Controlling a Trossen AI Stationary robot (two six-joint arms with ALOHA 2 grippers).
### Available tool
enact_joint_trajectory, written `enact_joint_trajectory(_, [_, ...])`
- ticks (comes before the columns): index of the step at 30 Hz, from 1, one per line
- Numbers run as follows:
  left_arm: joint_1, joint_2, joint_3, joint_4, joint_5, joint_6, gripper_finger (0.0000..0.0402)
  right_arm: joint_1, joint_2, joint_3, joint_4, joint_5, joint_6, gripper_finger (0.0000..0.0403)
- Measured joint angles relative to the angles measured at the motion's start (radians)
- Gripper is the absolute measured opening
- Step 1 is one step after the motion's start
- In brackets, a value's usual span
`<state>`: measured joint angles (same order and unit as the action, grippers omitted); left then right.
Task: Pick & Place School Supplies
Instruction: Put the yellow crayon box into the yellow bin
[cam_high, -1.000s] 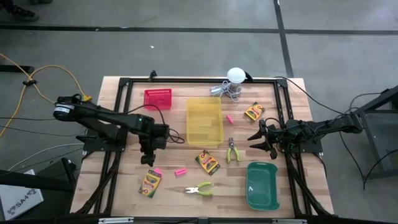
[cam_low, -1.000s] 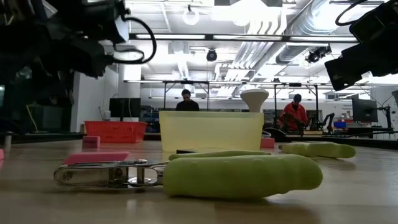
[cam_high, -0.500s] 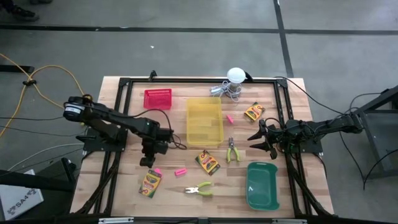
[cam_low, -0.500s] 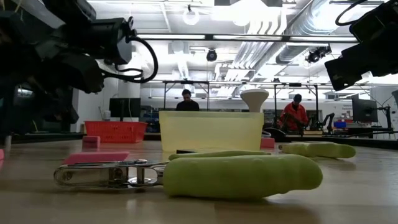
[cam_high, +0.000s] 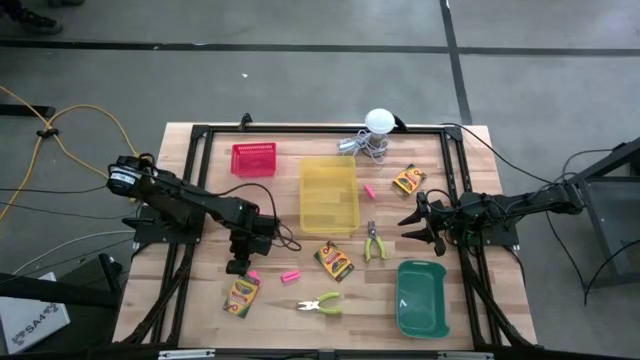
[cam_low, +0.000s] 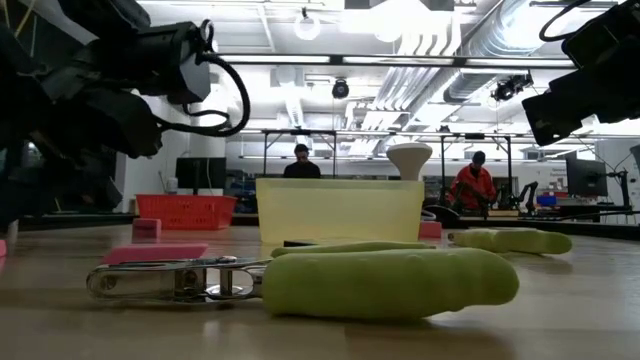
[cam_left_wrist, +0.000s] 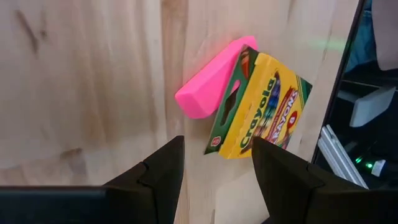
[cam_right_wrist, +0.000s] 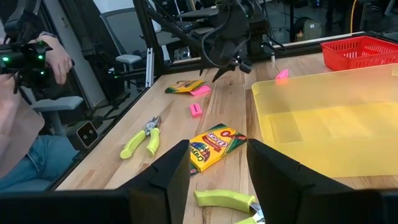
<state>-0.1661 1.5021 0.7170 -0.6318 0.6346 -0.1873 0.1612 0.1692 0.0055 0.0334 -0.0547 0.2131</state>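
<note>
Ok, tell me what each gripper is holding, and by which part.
Nothing is held. The left gripper hangs open above a crayon box and pink eraser; the right gripper waits open.

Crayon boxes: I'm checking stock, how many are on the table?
3: one near the white ball, one below the yellow bin, one at front left. More may be hidden.

My left wrist view gives the one clear piece of print: the crayon box (cam_left_wrist: 261, 106) lying against the pink eraser (cam_left_wrist: 208, 87) on my desk (cam_left_wrist: 81, 81) reads "Crayola" in large letters, with "CRAYONS" on a band beside it. In my right wrist view, the crayon box near the yellow bin (cam_right_wrist: 214, 144) carries the same kind of lettering, too small to read. At the lower left corner of the high view, a white sheet (cam_high: 30, 322) bears dark print I cannot make out.
</note>
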Motion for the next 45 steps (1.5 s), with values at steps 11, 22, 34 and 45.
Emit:
enact_joint_trajectory(11, [-0.039, 0.0, 0.0, 0.016, -0.051, -0.028, 0.0184, 0.0, 0.0, 0.0, 0.0, 0.0, 0.0, 0.0149])
enact_joint_trajectory(22, [-0.041, 0.036, 0.0, 0.015, -0.035, -0.018, 0.0184, 0.0, 0.0, 0.0, 0.0, 0.0, 0.0, 0.0149])
enact_joint_trajectory(34, [0.001, 0.113, 0.0, 0.024, 0.093, 0.042, 0.0184, 0.0, 0.0, 0.0, 0.0, 0.0, 0.0, 0.0149])
enact_joint_trajectory(45, [-0.003, 0.113, 0.0, 0.033, 0.064, 0.061, 0.0184, 0.0, 0.0, 0.0, 0.0, 0.0, 0.0, 0.0149])
